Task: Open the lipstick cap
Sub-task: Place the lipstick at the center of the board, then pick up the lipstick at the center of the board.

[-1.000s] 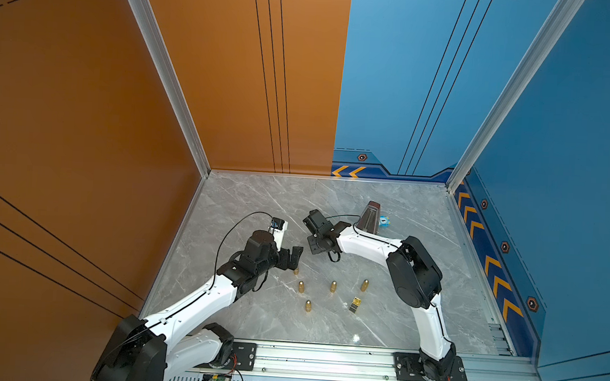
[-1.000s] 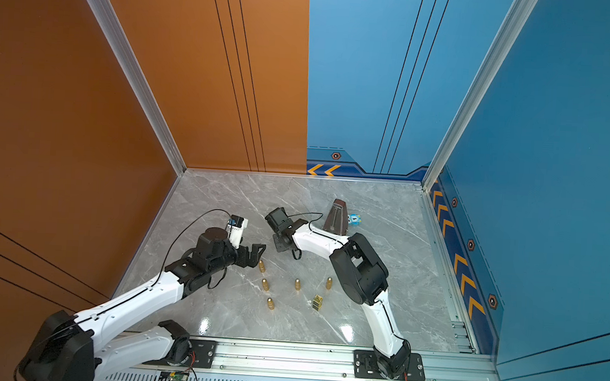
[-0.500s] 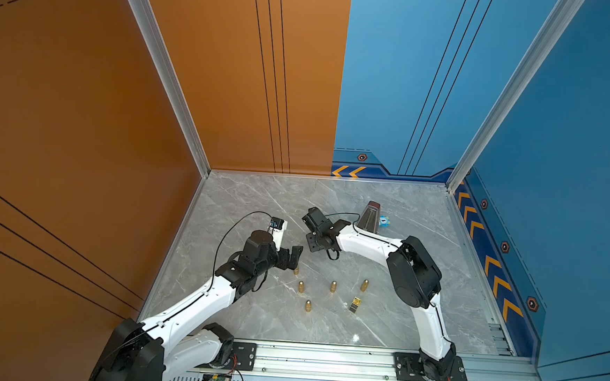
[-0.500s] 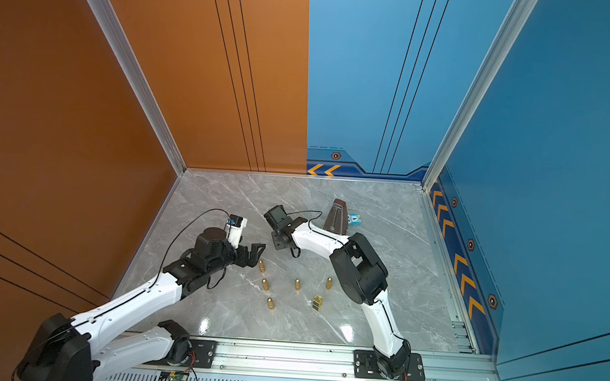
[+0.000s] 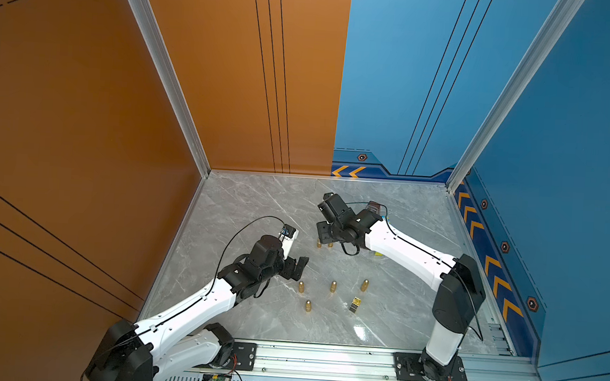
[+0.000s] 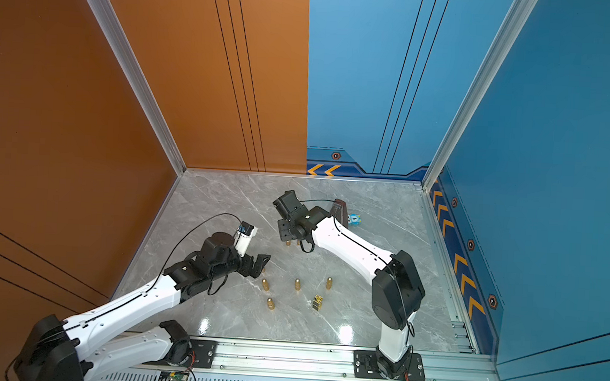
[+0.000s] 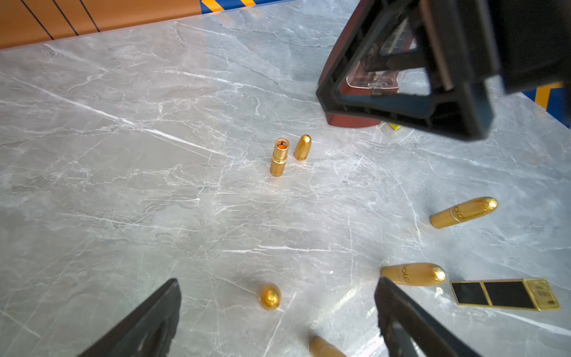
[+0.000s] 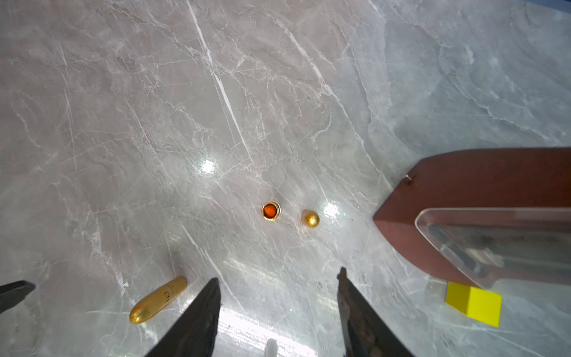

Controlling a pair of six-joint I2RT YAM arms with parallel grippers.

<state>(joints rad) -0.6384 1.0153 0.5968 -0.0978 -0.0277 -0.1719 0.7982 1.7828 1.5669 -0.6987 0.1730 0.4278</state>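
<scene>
- Top views: glossy grey marble tabletop [image 5: 258, 210] with white veins and lamp glare near the front edge. The orange wall [image 5: 83, 112] covers the left side and half the back, the blue wall [image 5: 571, 142] the rest. A chevron strip [image 5: 488, 260] runs low along the blue side. An aluminium rail [image 5: 322, 359] across the front carries both arm bases.
- Both top views: the lipstick base [image 5: 318, 243] and its cap [image 5: 330, 244] stand side by side mid-table, just by the tips of the right gripper [image 5: 324, 232]. Its jaws are too small to read here.
- Top views: the left gripper [image 6: 257, 263] hangs nearer the front, jaws wide, nothing in them. Closed gold lipsticks [image 5: 333, 286] and a square black-gold lipstick [image 5: 354, 304] stand near it. A brown case [image 6: 338, 208] and a small blue toy [image 6: 354, 219] sit towards the back.
- Left wrist: marble fills the frame, with the foot of the orange wall along one edge. The lipstick base is upright with the orange stick showing in the tube, and the cap is upright just beside it. The left gripper's fingers [image 7: 163, 318] are spread wide and hold nothing.
- Right wrist: looks straight down on the lipstick base and cap, which are close but not touching. The right gripper's jaws are parted with only bare marble between them. Glare spots on the stone. A yellow block [image 8: 472, 304] sits by the brown case.
</scene>
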